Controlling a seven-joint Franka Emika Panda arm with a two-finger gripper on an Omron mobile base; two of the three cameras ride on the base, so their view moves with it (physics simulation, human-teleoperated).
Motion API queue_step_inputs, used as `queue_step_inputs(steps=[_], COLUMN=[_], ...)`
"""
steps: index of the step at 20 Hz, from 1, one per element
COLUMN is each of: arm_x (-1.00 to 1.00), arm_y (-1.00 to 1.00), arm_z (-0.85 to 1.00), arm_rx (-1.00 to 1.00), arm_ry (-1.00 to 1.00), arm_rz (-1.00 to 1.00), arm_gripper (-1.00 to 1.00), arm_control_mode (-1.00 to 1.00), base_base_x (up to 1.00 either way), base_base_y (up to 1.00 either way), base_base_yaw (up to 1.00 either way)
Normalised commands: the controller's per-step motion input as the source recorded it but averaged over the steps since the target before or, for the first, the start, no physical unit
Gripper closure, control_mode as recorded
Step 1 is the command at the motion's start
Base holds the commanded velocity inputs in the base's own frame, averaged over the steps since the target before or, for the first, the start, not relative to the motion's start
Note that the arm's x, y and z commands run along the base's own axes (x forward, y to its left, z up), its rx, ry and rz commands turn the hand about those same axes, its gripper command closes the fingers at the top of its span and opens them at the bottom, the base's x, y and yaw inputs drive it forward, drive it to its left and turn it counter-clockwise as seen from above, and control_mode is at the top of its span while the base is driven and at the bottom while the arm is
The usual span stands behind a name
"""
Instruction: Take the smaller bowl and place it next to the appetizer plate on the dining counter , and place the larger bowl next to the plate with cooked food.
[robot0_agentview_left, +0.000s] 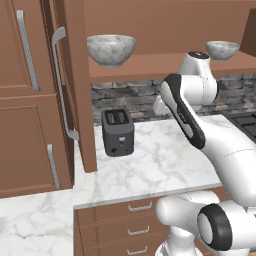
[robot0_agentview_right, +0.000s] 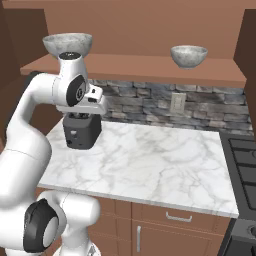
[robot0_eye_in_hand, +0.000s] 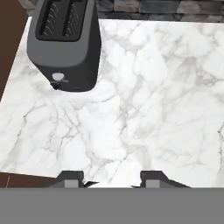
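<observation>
Up on the wooden shelf (robot0_agentview_right: 135, 65) above the counter, the larger bowl (robot0_agentview_right: 67, 44) sits at the left end, almost directly over the black toaster (robot0_agentview_right: 82, 131) that stands on the marble worktop (robot0_agentview_right: 150, 165) below. From its stone look I'd guess it is heavy and stiff, smooth-sided and liable to chip if knocked against the shelf edge. It is too wide to grip across, so the rim is the sensible hold, one finger inside the wall and one outside.

Moving right along the same shelf, well apart from the first, stands the smaller bowl (robot0_agentview_right: 189, 55). It should be lighter and easier to carry, though just as slick and brittle; again a pinch on the rim seems best, lifted clear before drawing it out from under the cupboard.

The gripper (robot0_eye_in_hand: 111, 179) hangs above the worktop near the toaster, pointing down at bare marble, well below both bowls. Its fingertips (robot0_eye_in_hand: 70, 178) stand partly apart with nothing between them. Neither the dining counter nor the plates can be made out from here.
</observation>
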Motion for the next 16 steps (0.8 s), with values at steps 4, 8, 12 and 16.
queue_step_inputs(steps=[4, 8, 12, 16], arm_x=[-0.18, -0.39, -0.37, -0.18], arm_y=[0.0, 0.02, 0.23, 0.47], arm_z=[0.0, 0.19, 0.47, 0.64], arm_rx=[0.0, -0.01, -0.19, -0.31], arm_ry=[0.0, -0.26, -0.47, -0.35], arm_rz=[-0.02, -0.06, -0.03, -0.03], arm_gripper=[-1.0, -1.0, -1.0, -1.0], arm_control_mode=[-1.0, -1.0, -1.0, -1.0], base_base_x=[0.0, 0.0, 0.0, 0.0], base_base_y=[0.0, 0.0, 0.0, 0.0], base_base_yaw=[0.0, 0.0, 0.0, 0.0])
